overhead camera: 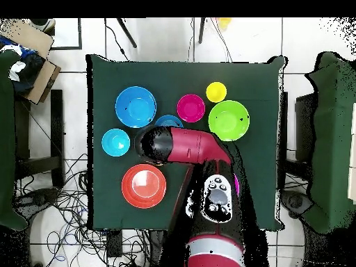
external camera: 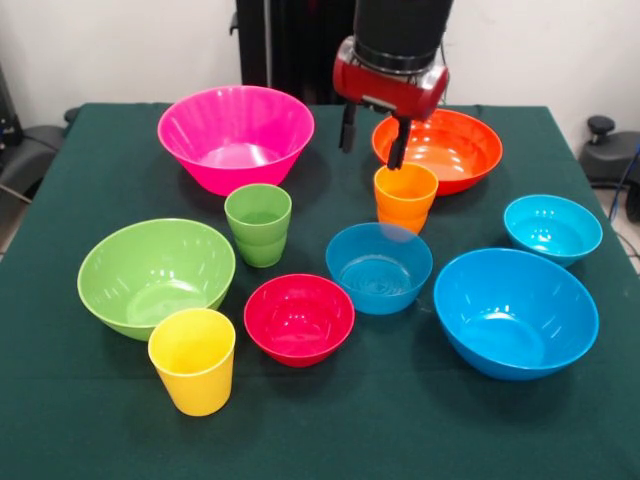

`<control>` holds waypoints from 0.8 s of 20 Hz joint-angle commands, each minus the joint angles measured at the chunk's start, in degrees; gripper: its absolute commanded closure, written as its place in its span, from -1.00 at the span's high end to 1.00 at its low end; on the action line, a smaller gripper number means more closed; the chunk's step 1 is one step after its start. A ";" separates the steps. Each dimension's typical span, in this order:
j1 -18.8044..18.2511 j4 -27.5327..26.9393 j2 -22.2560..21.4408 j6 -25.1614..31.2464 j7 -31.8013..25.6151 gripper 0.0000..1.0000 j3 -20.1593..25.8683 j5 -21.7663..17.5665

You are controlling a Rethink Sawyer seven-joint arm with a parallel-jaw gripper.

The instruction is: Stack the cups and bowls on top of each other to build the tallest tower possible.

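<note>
Nearest in the front view stands the yellow cup (external camera: 192, 360), upright on the green tablecloth (external camera: 330, 430), mouth up. Just behind it and to its left is the light green bowl (external camera: 156, 274), almost touching the cup's rim. To the cup's right sits the small red bowl (external camera: 299, 318), and further right the large blue bowl (external camera: 515, 311), the biggest thing in that near row.

Behind the red bowl is a small blue bowl (external camera: 379, 266), close to both the red one and the large blue one. The green cup (external camera: 258, 224) stands upright between the light green bowl and this small blue bowl. Off to the right, beyond the large blue bowl, rests the small cyan bowl (external camera: 552, 228), apart from the others.

Next comes the orange cup (external camera: 405, 197), upright, its base right at the far rim of the small blue bowl. My pincer (external camera: 373, 138) hangs just above it: the two dark fingers (external camera: 399, 143) are spread with a clear gap and nothing between them. One finger points down near the cup's far rim, the other is out to the left of the cup. I cannot tell whether that finger touches the rim.

Farthest are the big pink bowl (external camera: 236, 136) on the left and the big orange bowl (external camera: 440, 149) on the right, the latter partly behind my fingers.

From overhead, my red arm (overhead camera: 191, 146) covers the middle of the table, hiding the orange cup, the green cup and most of the pink bowl. Nothing is stacked yet.
</note>
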 commanded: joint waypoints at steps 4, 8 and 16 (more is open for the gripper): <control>-4.66 -3.59 3.44 0.27 -15.19 1.00 15.55 -8.86; -4.84 -3.90 2.81 1.55 -13.23 1.00 16.56 -10.12; -4.84 -4.86 3.58 1.74 -10.63 1.00 17.84 -12.04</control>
